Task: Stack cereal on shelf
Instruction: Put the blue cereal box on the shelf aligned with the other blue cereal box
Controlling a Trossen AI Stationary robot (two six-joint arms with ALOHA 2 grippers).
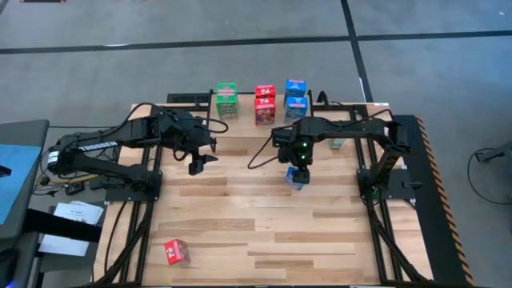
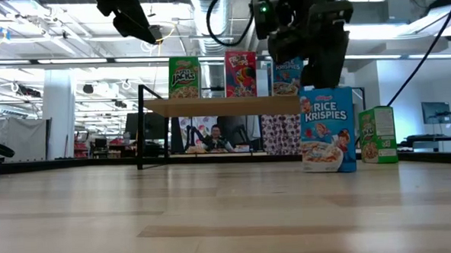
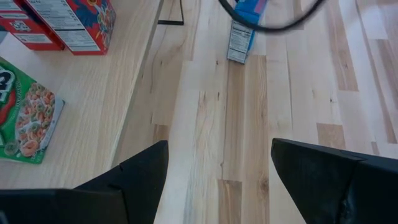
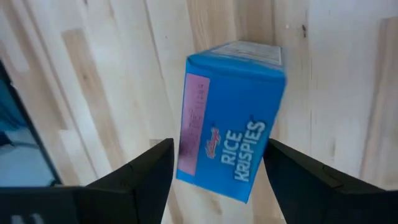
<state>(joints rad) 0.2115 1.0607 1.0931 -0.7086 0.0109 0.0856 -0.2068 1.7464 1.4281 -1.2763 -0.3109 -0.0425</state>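
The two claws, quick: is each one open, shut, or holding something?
Left gripper: open, holding nothing, up near the shelf.
Right gripper: open, straddling the blue cereal box standing on the table, not gripping.

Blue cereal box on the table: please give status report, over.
Right end effector open, straddling upright blue cereal box. Left end effector open, empty, hovering beside shelf. Nothing blocking path.

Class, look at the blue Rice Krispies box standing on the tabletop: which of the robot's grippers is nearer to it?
Right. The right gripper hangs directly over the blue Rice Krispies box, fingers either side of its top. The left gripper hovers well off to the side, near the shelf.
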